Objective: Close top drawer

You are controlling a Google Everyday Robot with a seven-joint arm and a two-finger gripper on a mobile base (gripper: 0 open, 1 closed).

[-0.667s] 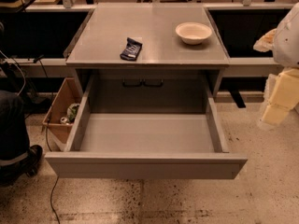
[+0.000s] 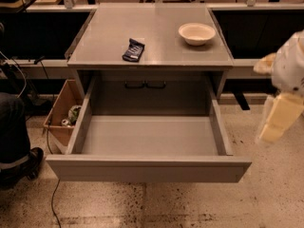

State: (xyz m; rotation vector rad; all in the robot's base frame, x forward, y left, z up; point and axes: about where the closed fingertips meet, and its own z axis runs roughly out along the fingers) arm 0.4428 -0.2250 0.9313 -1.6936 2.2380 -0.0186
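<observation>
The top drawer stands pulled far out of the cabinet. The gripper hangs to its right, apart, its spread unclear.

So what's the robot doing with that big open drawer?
The robot is meant to shut the wide grey top drawer, which stands pulled far out and looks empty inside. Its cream-coloured end effector hangs off to the right of the drawer, not touching it, so the push has not begun. A round white bowl and a small dark packet sit on the grey cabinet top.
</observation>
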